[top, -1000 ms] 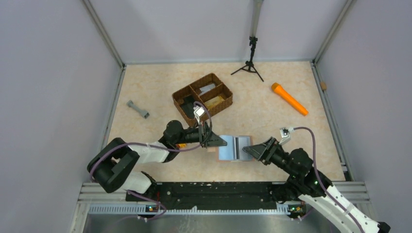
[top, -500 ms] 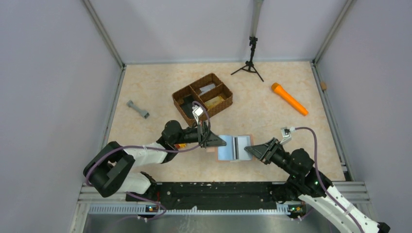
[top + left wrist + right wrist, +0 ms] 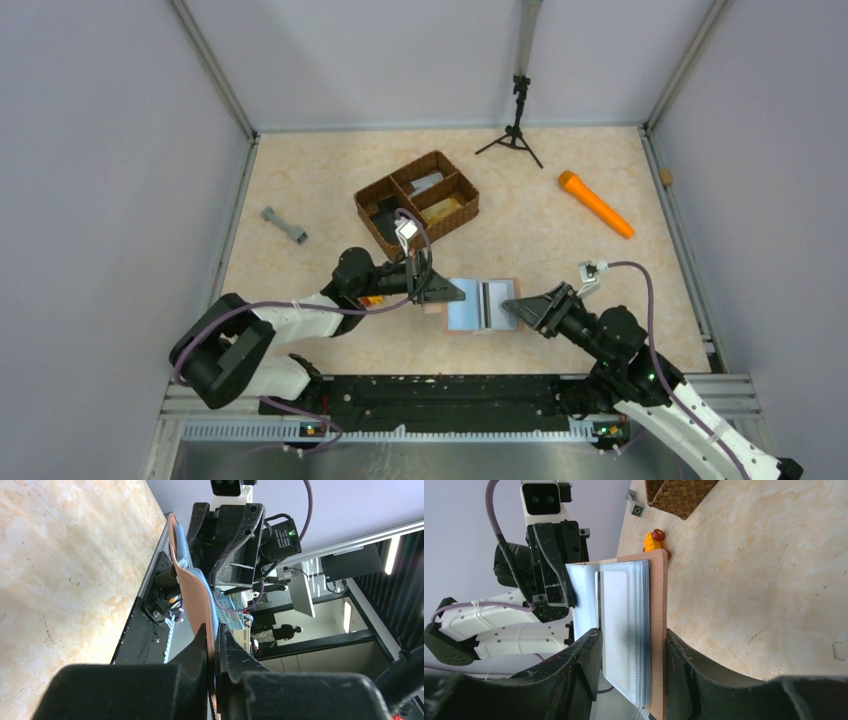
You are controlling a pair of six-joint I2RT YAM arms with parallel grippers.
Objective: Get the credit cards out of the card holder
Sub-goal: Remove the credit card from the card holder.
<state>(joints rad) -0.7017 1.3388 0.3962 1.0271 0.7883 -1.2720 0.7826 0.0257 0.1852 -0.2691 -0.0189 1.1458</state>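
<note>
Top external view: the card holder [image 3: 483, 305] hangs open well above the bench [image 3: 560, 240] between the two arms. Its spine runs 12 to 6 o'clock and its two flaps spread out toward 9 and 3.

The left tool [image 3: 455, 296] comes in from 9 o'clock and is clenched on the outer edge of the left flap. In the left wrist view the tan leather [image 3: 192, 592] is pinched flat between the closed fingers [image 3: 200, 642].

The right tool [image 3: 512, 308] reaches in from 4 o'clock, and the holder lies toward 10 o'clock from it. In the right wrist view its jaws straddle the whole right flap [image 3: 663, 595] — leather back on one side, the stack of clear sleeves with the credit cards [image 3: 616, 615] on the other. They do not press on the flap yet, only bracket it.

Both arms are at the holder, but only the right looks free to pull. The cards' long edges lie parallel to the spine, so the coming move likely depends on catching one card rather than the full stack — then drawing it along its sleeve, away from the anchored left flap.
</note>
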